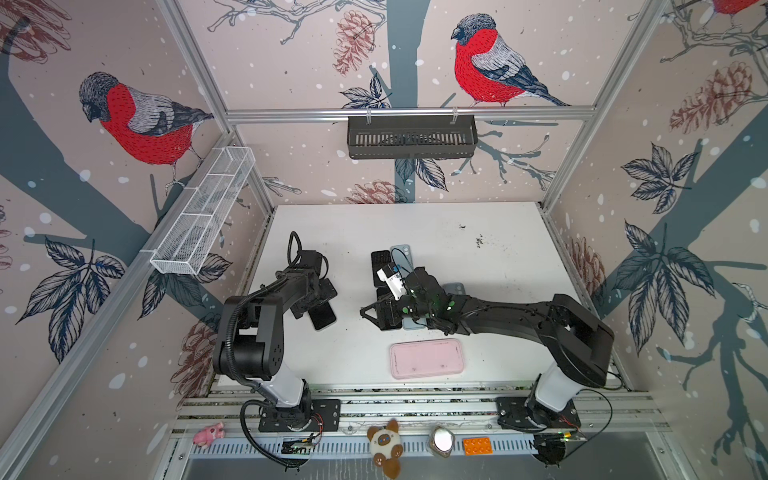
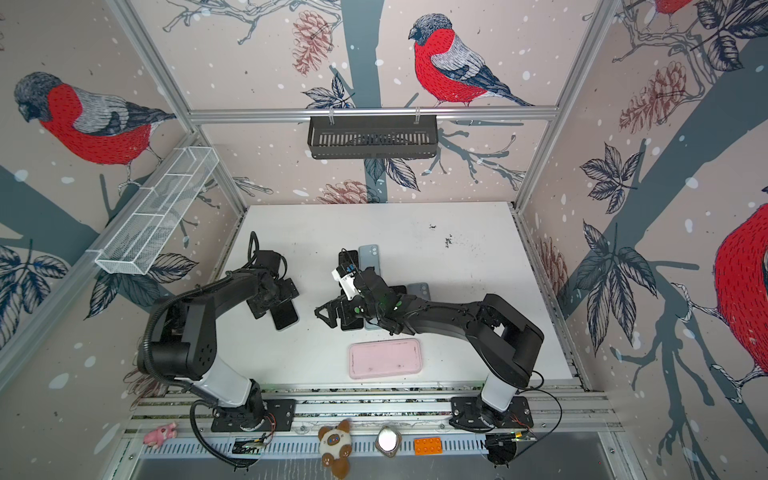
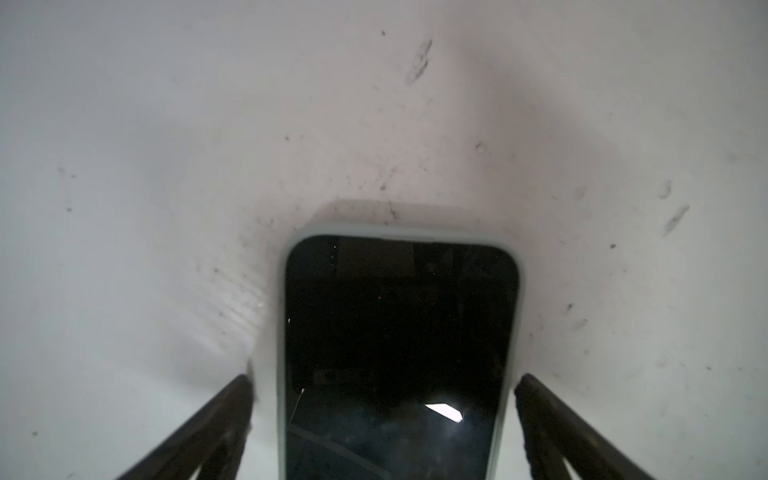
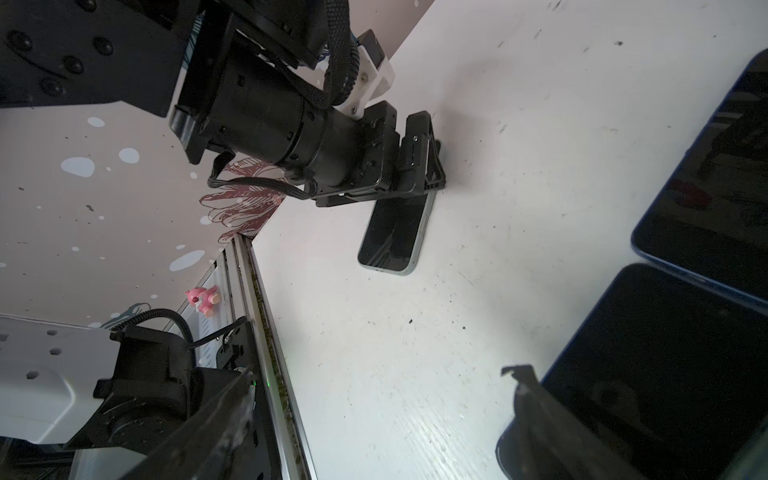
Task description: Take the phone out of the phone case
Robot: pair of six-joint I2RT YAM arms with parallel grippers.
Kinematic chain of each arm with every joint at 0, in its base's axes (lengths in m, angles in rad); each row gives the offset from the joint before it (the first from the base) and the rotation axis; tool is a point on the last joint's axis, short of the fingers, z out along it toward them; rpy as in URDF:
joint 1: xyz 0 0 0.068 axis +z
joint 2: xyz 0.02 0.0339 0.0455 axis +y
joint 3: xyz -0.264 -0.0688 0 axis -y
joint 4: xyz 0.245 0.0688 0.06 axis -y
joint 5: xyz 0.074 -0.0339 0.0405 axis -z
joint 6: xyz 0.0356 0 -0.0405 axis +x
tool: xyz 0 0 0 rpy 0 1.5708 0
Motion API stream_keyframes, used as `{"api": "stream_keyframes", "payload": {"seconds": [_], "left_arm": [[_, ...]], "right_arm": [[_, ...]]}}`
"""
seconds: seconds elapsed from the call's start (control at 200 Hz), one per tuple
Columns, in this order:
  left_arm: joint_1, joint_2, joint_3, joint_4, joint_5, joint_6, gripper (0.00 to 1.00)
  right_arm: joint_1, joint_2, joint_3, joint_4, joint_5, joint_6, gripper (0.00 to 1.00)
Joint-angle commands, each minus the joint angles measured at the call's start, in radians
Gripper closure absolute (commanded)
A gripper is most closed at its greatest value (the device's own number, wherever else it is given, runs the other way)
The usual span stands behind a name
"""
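Left fingers (image 3: 220, 424) spread wide, straddling the phone (image 3: 399, 332) without clamping it. Phone lies screen-up inside its pale phone case (image 3: 399, 230), flat on the white worktop (image 3: 166, 124). Right fingers (image 4: 216, 428) equally wide, holding nothing, beside other phones (image 4: 665, 374).

I am mostly matte black: my left arm (image 1: 257, 328) and right arm (image 1: 519, 316) are boxy, round-edged links dotted with small screw holes. Each has a white lower segment (image 1: 286, 388) on a bolted black base plate (image 1: 330, 411). A ribbed black conduit (image 1: 231, 332) runs along my left arm, and thin red wires (image 1: 319, 420) show at its near base. My right wrist carries a white bracket (image 1: 390, 280) and green spots (image 1: 451, 306). A braided cable (image 4: 345, 62) wraps my left wrist. My left gripper (image 3: 384, 378) has two dark, rough-edged fingers (image 3: 216, 424).
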Motion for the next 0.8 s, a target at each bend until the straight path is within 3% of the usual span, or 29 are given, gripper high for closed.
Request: {"api": "stream_keyframes", "payload": {"seconds": [0.0, 0.245, 0.55, 0.795], "left_arm": [[0.000, 0.029, 0.003, -0.023, -0.011, -0.012, 0.03], [0.001, 0.061, -0.002, 0.002, 0.025, -0.006, 0.14], [0.005, 0.034, -0.044, 0.033, 0.079, -0.009, 0.16], [0.030, 0.002, -0.080, 0.072, 0.171, -0.003, 0.26]], "right_arm": [[0.002, -0.010, -0.004, 0.020, 0.016, -0.012, 0.03], [0.001, -0.001, -0.002, 0.023, 0.016, -0.012, 0.03], [0.000, -0.004, 0.001, 0.025, 0.011, -0.008, 0.03], [-0.001, -0.001, -0.009, 0.027, 0.011, -0.010, 0.03]]}}
